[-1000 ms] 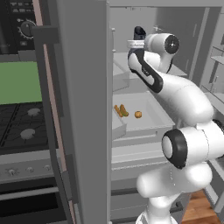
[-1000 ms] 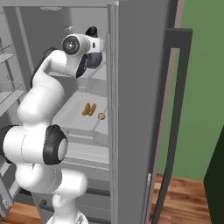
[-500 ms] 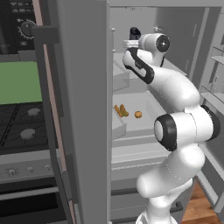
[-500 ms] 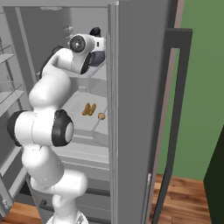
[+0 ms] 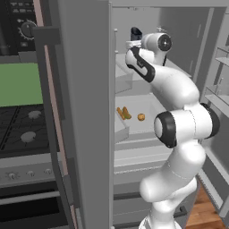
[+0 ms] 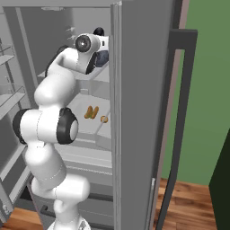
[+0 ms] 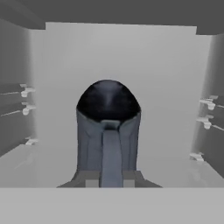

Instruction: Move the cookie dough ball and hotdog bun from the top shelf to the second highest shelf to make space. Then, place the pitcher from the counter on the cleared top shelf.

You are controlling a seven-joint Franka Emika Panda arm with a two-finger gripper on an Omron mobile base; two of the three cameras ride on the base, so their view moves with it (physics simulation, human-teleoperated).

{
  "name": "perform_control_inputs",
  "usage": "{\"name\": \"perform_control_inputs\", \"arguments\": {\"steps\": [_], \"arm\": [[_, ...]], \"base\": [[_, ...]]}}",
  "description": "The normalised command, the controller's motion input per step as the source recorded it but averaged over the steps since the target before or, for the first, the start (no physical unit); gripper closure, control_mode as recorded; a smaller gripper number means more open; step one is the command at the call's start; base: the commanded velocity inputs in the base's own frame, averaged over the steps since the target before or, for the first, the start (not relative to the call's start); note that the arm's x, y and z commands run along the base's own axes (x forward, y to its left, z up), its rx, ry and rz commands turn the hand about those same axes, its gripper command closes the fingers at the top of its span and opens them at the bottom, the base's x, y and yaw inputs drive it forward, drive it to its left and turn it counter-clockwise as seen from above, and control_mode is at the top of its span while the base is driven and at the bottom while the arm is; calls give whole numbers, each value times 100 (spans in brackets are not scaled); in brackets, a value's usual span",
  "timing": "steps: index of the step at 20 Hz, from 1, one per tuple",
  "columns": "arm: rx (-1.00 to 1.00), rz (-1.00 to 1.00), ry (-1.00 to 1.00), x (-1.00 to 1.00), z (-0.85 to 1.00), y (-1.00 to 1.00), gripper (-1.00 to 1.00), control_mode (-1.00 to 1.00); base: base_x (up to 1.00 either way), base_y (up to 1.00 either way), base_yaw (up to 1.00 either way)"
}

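My gripper (image 7: 110, 181) is shut on the handle of the dark blue-grey pitcher (image 7: 108, 127), which stands upright right in front of the hand. The pitcher (image 5: 135, 33) is held inside the open fridge just above the top shelf (image 5: 126, 91); from the right it shows as a dark shape (image 6: 103, 58) behind the white hand. One level down, the hotdog bun (image 5: 124, 112) and the cookie dough ball (image 5: 141, 117) lie side by side on the second highest shelf (image 5: 150, 103). The bun (image 6: 91, 112) and ball (image 6: 103, 119) also show from the right. The counter is out of view.
The fridge's grey door (image 5: 85, 112) stands open at the left and another door panel (image 6: 143, 99) at the right. Door racks (image 5: 221, 53) line the right side. Shelf pegs (image 7: 26, 92) stick out of both inner walls. A stove (image 5: 22, 129) sits further left.
The arm's elbow has folded up and in, and the hand has carried the pitcher slightly higher and deeper into the fridge. Bun and ball have not moved.
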Motion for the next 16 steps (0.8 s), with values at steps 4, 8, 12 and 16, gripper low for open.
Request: {"name": "perform_control_inputs", "arguments": {"steps": [4, 8, 12, 16], "arm": [[-7, 0, 0, 13, -26, 0, -100, -100], [-6, 0, 0, 0, -6, 0, -100, -100], [-5, 0, 0, -9, 0, 0, -100, -100], [-5, 0, 0, -15, 0, 6, -100, -100]], "base": [[0, 0, 0], [0, 0, 0], [0, 0, 0], [0, 0, 0]]}}
